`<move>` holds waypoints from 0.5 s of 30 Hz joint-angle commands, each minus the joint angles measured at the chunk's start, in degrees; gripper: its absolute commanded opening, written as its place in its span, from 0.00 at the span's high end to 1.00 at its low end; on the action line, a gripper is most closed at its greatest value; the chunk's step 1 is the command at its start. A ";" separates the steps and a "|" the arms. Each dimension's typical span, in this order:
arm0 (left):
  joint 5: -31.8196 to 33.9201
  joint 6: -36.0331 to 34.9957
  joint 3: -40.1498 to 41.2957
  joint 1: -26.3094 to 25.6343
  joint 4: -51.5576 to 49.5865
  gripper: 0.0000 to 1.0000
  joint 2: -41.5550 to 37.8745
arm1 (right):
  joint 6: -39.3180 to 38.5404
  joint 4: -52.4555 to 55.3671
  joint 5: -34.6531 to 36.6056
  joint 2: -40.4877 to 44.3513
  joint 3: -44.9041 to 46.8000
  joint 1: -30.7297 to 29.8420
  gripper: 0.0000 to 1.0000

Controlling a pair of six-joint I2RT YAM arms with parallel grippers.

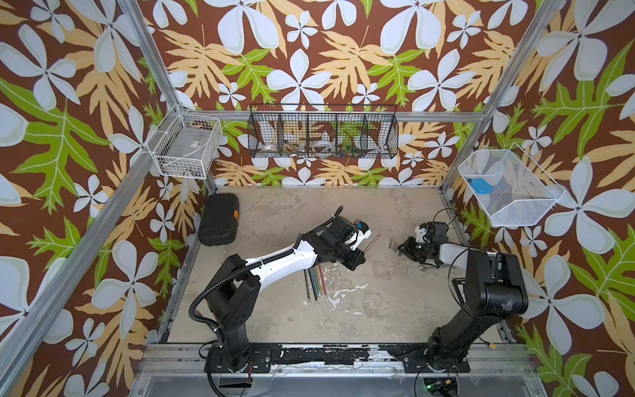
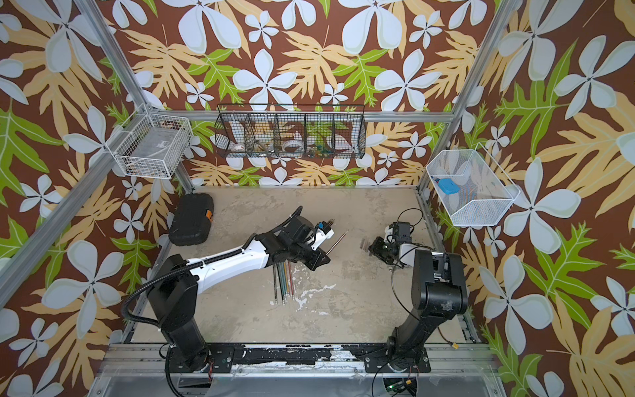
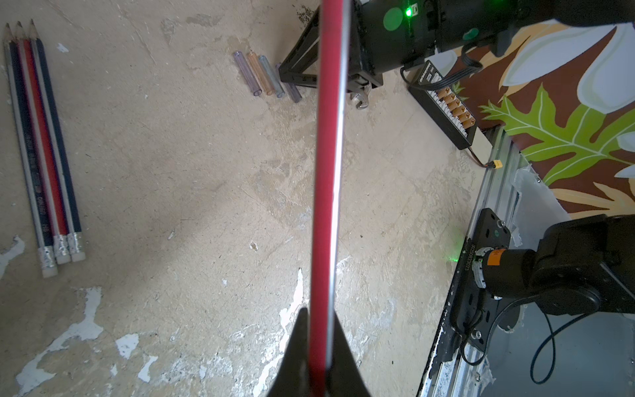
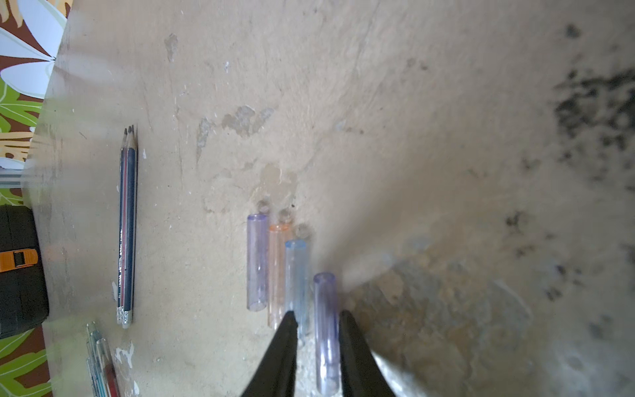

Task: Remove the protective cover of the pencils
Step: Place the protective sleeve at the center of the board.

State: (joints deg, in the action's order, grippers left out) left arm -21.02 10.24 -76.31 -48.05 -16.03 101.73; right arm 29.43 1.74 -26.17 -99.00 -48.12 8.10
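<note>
The left tool is closed on a red pencil, which runs straight out from between its jaws. In both top views this pencil points toward the far right, held above the middle of the bench.

The other pencils lie side by side on the bench, left of centre. They sit just on the near side of the left arm's wrist, with their silvery ends toward the near edge. The left wrist view shows three bare pencils among them, pressed together with their sharpened tips uncovered.

The right tool sits low over the right part of the bench. Its jaws are slightly parted, one on either side of a clear purple cap that lies flat on the bench. A sliver of bench shows between the cap and one jaw, so the cap is not clamped.

Three more clear caps lie in a row just beside it on the bench: a second purple one, an orange one and a blue one. They are parallel and touching or nearly so, well apart from the pencils.

A black case rests in the far left corner of the bench.
</note>
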 commanded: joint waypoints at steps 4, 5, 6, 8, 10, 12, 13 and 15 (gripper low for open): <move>1.15 -0.44 -0.55 0.28 -0.76 1.00 0.94 | 0.74 -1.36 -0.84 1.22 0.04 0.05 0.77; 1.23 -0.48 -0.67 0.31 -0.98 1.00 1.16 | 0.96 -1.68 -1.29 1.18 0.04 -0.01 0.77; 1.43 -0.64 -0.84 0.32 -1.10 1.00 1.40 | 1.27 -1.97 -1.78 1.10 0.15 0.01 0.77; 1.89 -0.83 -1.12 0.33 -1.45 1.00 1.67 | 1.81 -2.53 -2.59 0.91 0.34 0.00 0.77; 2.27 -0.95 -1.12 0.45 -1.46 1.00 1.71 | 2.11 -3.04 -3.17 0.91 0.57 -0.01 0.77; 2.40 -0.95 -1.10 0.69 -1.46 1.00 1.80 | 2.11 -3.06 -3.27 0.99 0.55 -0.01 0.77; 2.35 -0.77 -1.03 0.93 -1.37 1.00 1.88 | 2.11 -3.01 -3.16 1.09 0.57 -0.01 0.77; 1.97 -0.33 -1.03 1.84 -1.18 1.00 2.19 | 1.98 -2.73 -2.92 1.35 0.57 -0.01 0.77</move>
State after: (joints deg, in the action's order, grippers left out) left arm -19.49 10.17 -76.97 -47.13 -17.04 103.48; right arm 31.27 -0.36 -28.67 -98.06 -47.62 8.10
